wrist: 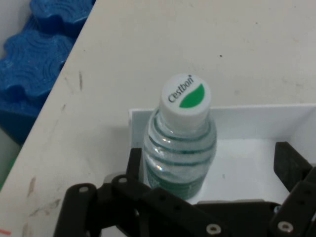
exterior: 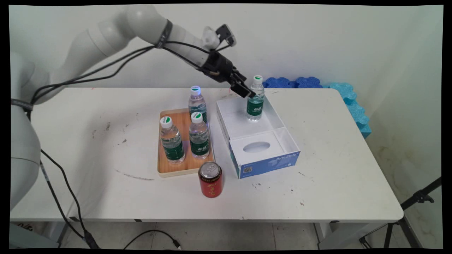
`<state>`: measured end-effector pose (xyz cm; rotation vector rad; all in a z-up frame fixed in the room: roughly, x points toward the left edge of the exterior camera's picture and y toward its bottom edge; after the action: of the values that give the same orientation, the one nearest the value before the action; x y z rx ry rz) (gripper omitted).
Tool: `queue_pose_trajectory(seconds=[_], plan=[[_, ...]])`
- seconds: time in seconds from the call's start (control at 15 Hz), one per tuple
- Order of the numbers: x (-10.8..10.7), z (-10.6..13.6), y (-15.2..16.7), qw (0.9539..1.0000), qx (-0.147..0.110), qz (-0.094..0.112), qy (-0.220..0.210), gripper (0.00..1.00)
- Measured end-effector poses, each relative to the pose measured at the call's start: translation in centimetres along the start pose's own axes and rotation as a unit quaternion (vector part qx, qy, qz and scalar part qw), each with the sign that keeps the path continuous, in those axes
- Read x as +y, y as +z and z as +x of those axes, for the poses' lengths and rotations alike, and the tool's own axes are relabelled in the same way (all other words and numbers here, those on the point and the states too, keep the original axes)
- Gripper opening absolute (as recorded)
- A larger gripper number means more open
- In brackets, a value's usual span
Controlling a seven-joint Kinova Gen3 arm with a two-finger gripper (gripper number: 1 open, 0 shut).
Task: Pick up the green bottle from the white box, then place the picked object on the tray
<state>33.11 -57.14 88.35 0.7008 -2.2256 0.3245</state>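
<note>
While the claw (exterior: pixel 246 90) is hanging over the far end of the white box (exterior: pixel 259 141), its own black arms are covering the bottom part of the water bottle (wrist: pixel 180 148) in the hand view, so the foot of that bottle is not showing there. The two fingers are standing wide apart, one on each side of the bottle, and it is hard to tell if the closer finger (wrist: pixel 134 165) is touching the bottle's side; the other finger is clearly off it. The claw is not squeezing anything. The bottle is standing upright inside the box, right between the fingers, with its white and green cap (wrist: pixel 185 96) poking up above them. On the side away from the claw's front, three more bottles (exterior: pixel 198 137) are standing on a wooden tray (exterior: pixel 178 169), and a red can (exterior: pixel 210 179) is sitting just past the tray's near edge. Blue foam pieces (exterior: pixel 293 82) are lying beyond the claw, by the wall.
</note>
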Motion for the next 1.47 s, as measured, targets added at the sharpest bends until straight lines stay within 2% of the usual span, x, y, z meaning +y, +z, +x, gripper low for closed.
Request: queue_pose_trajectory(seconds=[0.13, 0.67, 0.73, 1.27, 1.47], plan=[[-0.2, -0.1, 1.7, 1.0, 0.001, -0.003, -0.004, 1.0], [-0.9, -0.2, 5.2, 1.0, 0.005, -0.007, 0.004, 1.0], [-1.0, -0.2, 5.5, 0.9999, 0.006, -0.007, 0.006, 0.0], [-1.4, 0.0, 6.5, 0.9997, 0.014, -0.006, 0.017, 0.0], [-1.5, 0.5, 6.0, 0.9996, 0.022, -0.004, 0.019, 0.0]])
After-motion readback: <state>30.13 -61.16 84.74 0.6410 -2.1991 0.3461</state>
